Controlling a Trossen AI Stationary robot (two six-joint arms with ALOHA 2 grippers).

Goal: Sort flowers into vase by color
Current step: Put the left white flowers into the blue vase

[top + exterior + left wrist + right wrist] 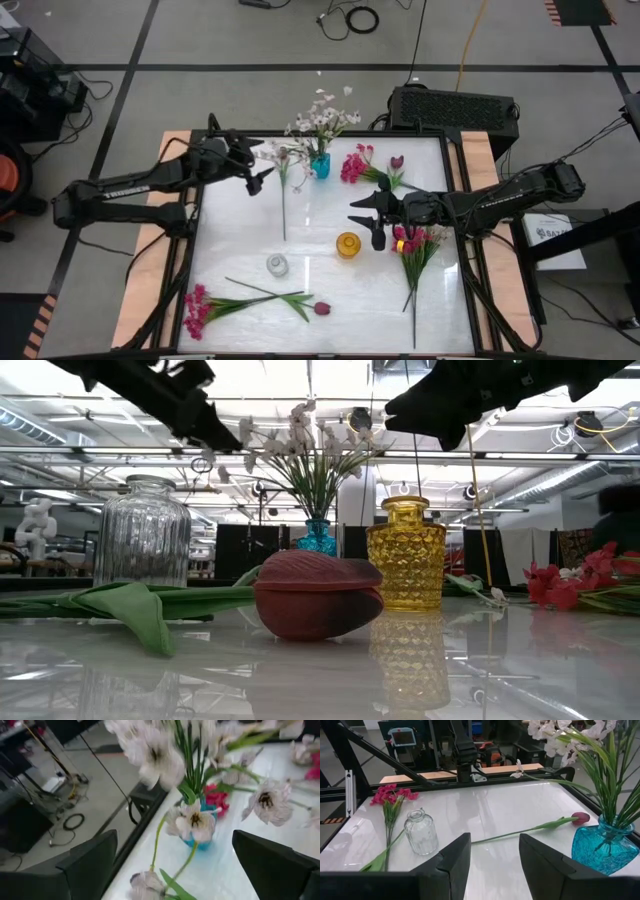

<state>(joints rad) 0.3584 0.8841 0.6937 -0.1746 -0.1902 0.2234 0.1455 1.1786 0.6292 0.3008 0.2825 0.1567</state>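
Here the left claw hovers wide and empty beside the blue vase of white flowers; a dark pink tulip lies below on the counter. Descend squarely over its stem. The right claw, half-parted, apparently holds nothing near the yellow vase.

Two matte black jointed arms, pale lettering along forearm links. Left end effector and right end effector: dark, blocky, wedge-shaped fingers.
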